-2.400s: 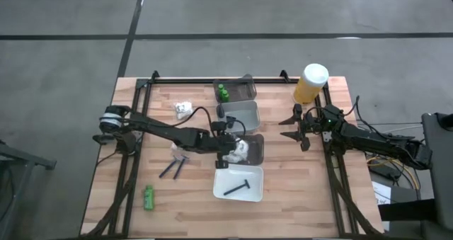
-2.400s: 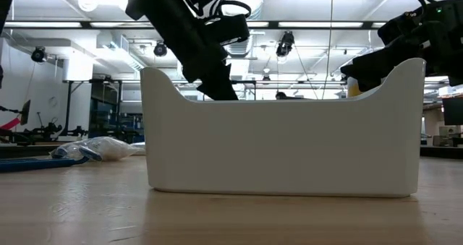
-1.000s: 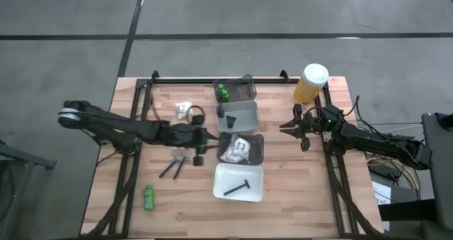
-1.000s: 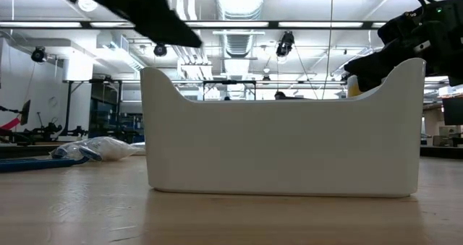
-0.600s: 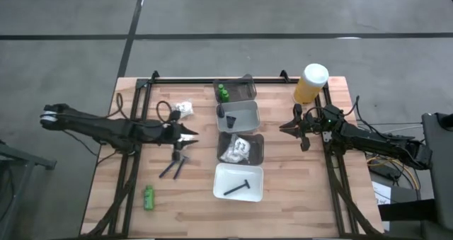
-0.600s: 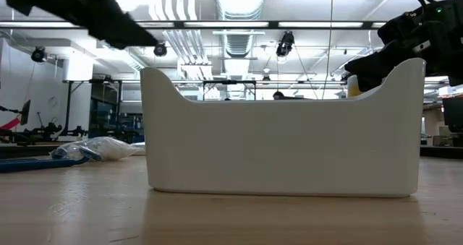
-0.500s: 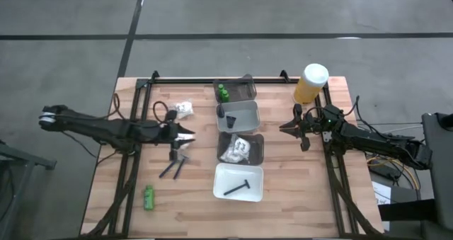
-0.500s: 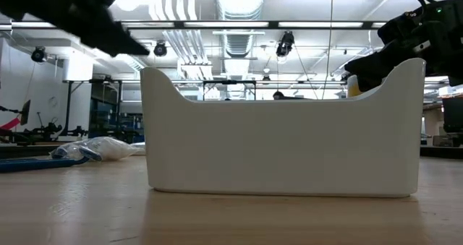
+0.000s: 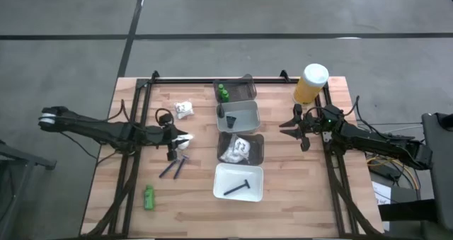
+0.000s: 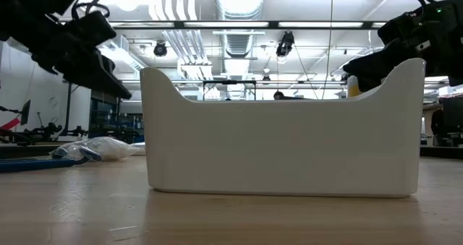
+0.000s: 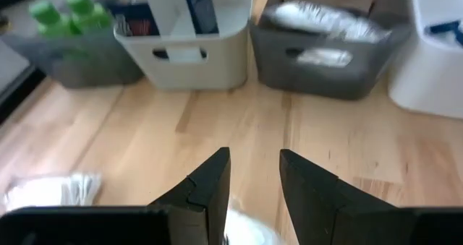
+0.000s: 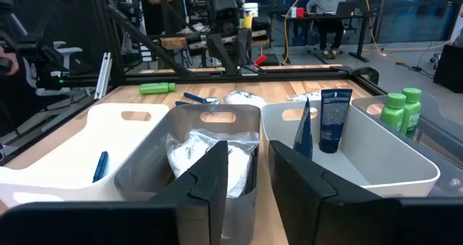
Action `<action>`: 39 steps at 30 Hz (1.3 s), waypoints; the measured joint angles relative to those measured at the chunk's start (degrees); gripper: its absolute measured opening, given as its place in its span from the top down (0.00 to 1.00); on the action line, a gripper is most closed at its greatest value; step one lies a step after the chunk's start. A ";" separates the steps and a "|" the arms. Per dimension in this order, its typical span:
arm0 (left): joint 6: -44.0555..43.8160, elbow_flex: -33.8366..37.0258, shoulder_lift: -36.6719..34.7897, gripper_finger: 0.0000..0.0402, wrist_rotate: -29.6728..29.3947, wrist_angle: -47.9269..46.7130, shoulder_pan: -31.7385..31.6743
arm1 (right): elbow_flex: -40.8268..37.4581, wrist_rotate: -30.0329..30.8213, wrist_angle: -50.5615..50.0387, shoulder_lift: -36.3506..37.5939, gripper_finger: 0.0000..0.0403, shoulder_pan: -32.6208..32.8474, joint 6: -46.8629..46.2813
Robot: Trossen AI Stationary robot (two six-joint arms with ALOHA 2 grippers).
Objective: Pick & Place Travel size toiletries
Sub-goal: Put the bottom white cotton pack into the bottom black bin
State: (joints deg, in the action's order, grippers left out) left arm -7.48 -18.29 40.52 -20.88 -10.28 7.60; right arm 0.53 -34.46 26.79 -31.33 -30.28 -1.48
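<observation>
My left gripper (image 9: pixel 181 138) (image 11: pixel 255 155) is open, left of the row of trays. It slants down over a white crinkly packet (image 11: pixel 244 226) that shows low between its fingers. A second white packet (image 9: pixel 184 108) lies farther back. Two dark blue sticks (image 9: pixel 173 168) and a green bottle (image 9: pixel 148 196) lie on the wood nearer the front. The trays hold green bottles (image 9: pixel 223 92), two dark tubes (image 12: pixel 333 119), white packets (image 9: pixel 236 149) and one dark stick (image 9: pixel 238 187). My right gripper (image 9: pixel 286 129) (image 12: pixel 249 148) waits open at the trays' right, pointing level at them.
A big yellow container with a white cap (image 9: pixel 310 83) stands at the back right. The row of trays runs from a dark grey one (image 9: pixel 248 91) at the back to a white one (image 9: pixel 255 192) at the front. Black frame rails (image 9: pixel 131 162) run along both table sides.
My left gripper has drawn back from the trays toward the table's left edge and risen a little. It now slants over the white packet beside the dark blue sticks. The things on the table have kept their places.
</observation>
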 joint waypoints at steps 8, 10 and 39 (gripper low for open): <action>-7.47 1.49 3.50 0.69 0.25 -5.81 0.00 | 0.00 0.00 0.01 0.00 0.70 0.00 0.00; -8.87 2.32 4.54 0.69 0.45 -5.82 -0.02 | 0.00 0.00 0.00 0.00 0.68 0.00 0.00; -10.61 4.38 16.23 0.87 0.06 -0.42 -0.09 | 0.00 0.00 0.00 0.02 0.52 0.00 0.00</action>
State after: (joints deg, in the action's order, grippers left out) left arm -18.08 -13.91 56.75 -20.82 -10.70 7.51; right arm 0.54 -34.46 26.79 -31.31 -30.28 -1.48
